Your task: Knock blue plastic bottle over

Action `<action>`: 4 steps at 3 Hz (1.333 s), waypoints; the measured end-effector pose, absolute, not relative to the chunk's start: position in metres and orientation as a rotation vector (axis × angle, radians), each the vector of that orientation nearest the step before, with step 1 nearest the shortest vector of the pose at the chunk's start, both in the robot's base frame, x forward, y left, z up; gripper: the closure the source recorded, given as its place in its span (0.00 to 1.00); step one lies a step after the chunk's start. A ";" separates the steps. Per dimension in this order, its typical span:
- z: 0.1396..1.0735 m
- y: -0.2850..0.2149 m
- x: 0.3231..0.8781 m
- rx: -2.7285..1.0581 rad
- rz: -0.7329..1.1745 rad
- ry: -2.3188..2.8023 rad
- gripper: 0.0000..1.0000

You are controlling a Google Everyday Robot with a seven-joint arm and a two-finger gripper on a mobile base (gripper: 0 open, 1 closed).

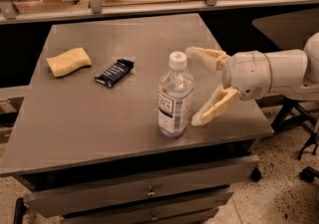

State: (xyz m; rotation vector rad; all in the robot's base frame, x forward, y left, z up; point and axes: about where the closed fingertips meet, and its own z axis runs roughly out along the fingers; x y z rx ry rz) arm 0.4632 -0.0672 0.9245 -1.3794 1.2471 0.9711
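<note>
The blue plastic bottle [175, 98] stands upright near the front right of the grey table [84, 118]. It is clear with a white cap and a white-and-dark label. My gripper [195, 86] comes in from the right at bottle height, lying level with the table. Its two cream fingers are spread wide, one [202, 57] near the cap and one [215, 108] beside the bottle's lower body. The fingertips are just right of the bottle, with a small gap showing.
A dark snack wrapper [115, 72] lies left of the bottle. A yellow sponge [69, 61] lies at the table's left. Drawers [144, 190] sit under the tabletop. A railing and another table stand behind. A black stand base is on the floor at right.
</note>
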 end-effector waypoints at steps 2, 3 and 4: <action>0.915 -0.050 0.444 -1.392 1.085 1.203 0.00; 0.910 -0.038 0.429 -1.412 1.121 1.191 0.00; 0.906 -0.025 0.424 -1.436 1.141 1.189 0.00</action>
